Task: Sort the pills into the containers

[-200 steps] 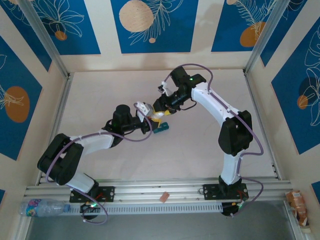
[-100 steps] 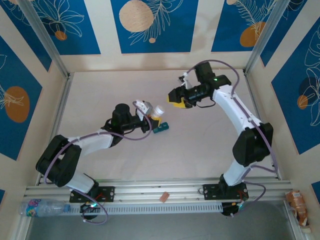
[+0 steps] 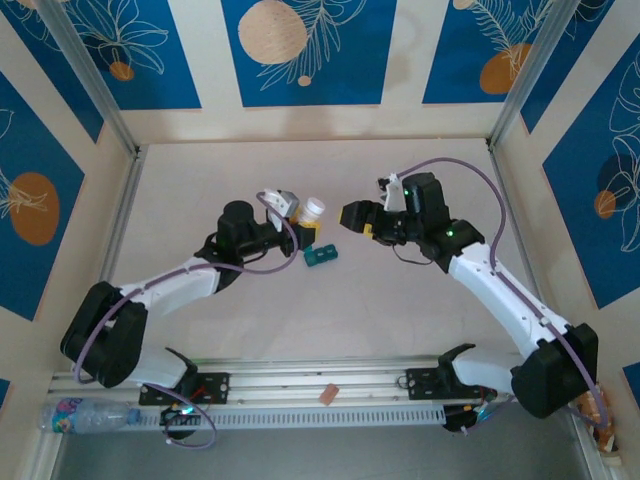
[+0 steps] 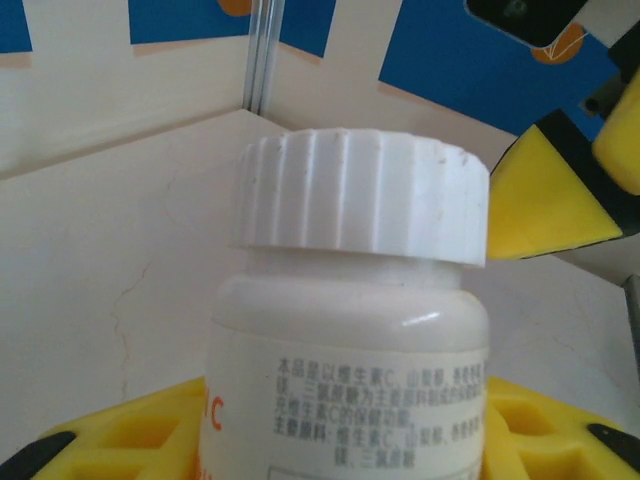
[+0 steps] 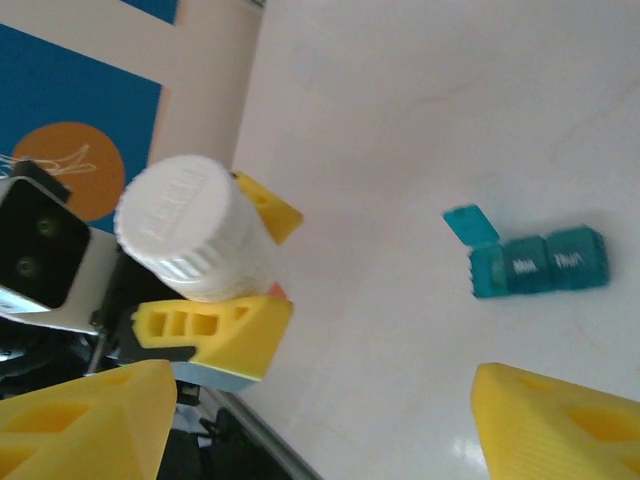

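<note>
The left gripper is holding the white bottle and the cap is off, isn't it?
No, the cap is on, not off. The left gripper does hold the white bottle; the left wrist view shows the cap sitting on its neck.

- white bottle (image 4: pixel 350 330): smooth, glossy plastic; its cap (image 4: pixel 360 200) is ribbed and matt
- pill box (image 5: pixel 540 262) beside the bottle: translucent teal plastic
- table (image 5: pixel 400 120): smooth, slightly glossy
</note>
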